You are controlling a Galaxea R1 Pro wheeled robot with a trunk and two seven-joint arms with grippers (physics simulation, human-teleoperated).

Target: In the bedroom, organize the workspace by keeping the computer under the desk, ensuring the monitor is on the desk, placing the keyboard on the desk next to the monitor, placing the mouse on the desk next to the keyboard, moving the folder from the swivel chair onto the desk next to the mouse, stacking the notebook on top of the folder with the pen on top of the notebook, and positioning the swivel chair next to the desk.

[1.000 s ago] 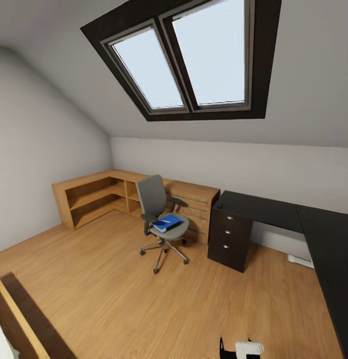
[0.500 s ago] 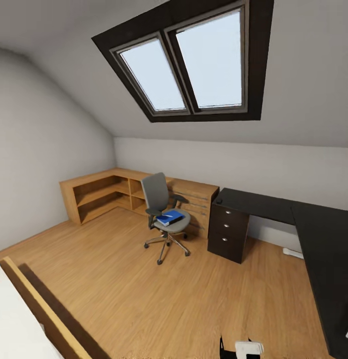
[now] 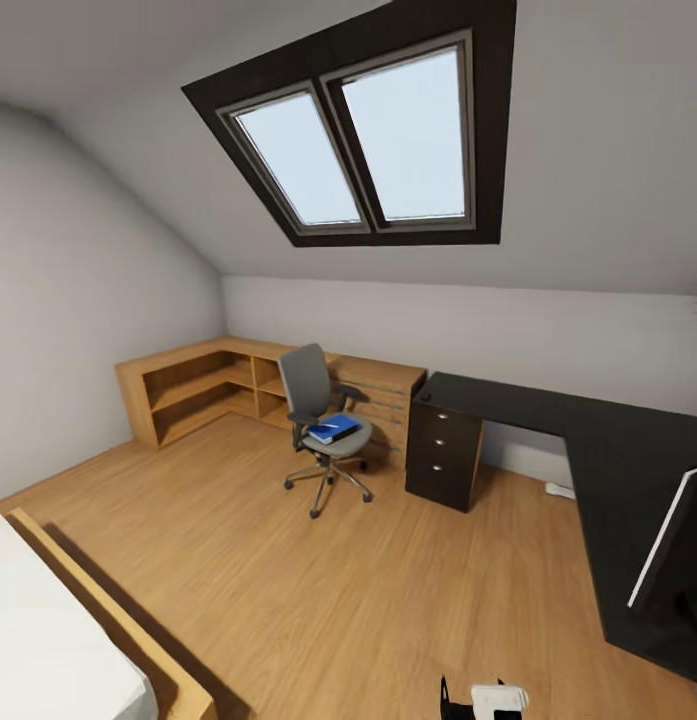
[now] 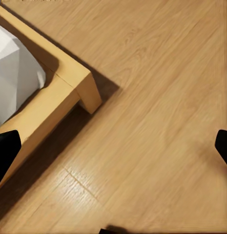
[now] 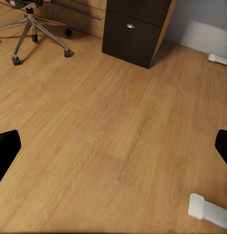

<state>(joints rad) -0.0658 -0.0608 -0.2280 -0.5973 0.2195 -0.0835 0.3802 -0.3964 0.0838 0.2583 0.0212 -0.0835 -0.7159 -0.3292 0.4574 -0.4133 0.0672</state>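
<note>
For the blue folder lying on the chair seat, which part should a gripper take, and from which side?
The folder lies flat on the swivel chair seat, one corner seemingly reaching past the front rim. Probably best to pinch that front edge from the open front, where neither the tall back nor the armrests block the way. At this distance its spine side is unclear.

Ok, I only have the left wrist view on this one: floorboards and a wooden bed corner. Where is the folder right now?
Observer: In the head view, the folder lies on the seat of the swivel chair, across the room.
Operator: And the desk?
Observer: The desk runs along the right side; its drawer unit stands right of the chair, apart from it.
Operator: Is the monitor up there?
Observer: The monitor appears to stand on the desk's near end, cut off by the picture's right border.
</note>
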